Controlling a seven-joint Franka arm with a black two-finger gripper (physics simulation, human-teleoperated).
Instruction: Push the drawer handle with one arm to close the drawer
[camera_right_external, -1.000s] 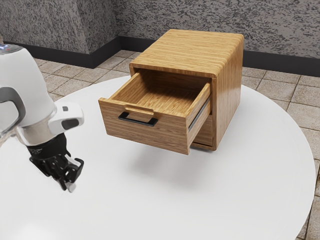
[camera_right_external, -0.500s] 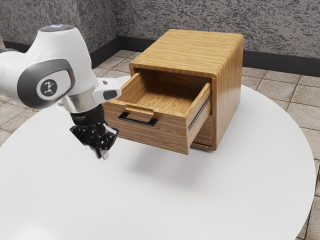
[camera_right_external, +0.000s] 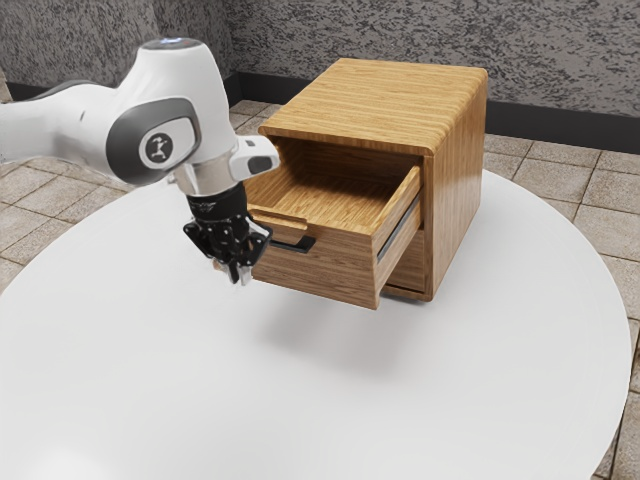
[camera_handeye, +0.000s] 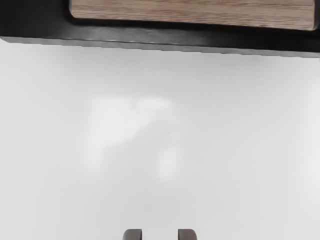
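In the exterior view the black gripper (camera_right_external: 238, 272) hangs fingers-down in front of the pulled-out drawer (camera_right_external: 335, 268), hiding its left part and one end of the black handle (camera_right_external: 296, 244). Whether hand and handle touch cannot be told there. The wrist view has the handle (camera_handeye: 160, 35) as a dark bar crossing above the white tabletop, with wood of the drawer (camera_handeye: 200, 11) beyond it. Both fingertips of the gripper (camera_handeye: 160, 234) stand apart, open, nothing between them, with white tabletop between them and the handle.
The wooden cabinet (camera_right_external: 385, 105) stands on the round white table (camera_right_external: 400, 400), its upper drawer extending toward the arm. Behind the table are a tiled floor and a grey wall.
My hand has moved toward the exterior view's right and upward in that view, from well away from the drawer to beside its handle. The drawer stands as before.
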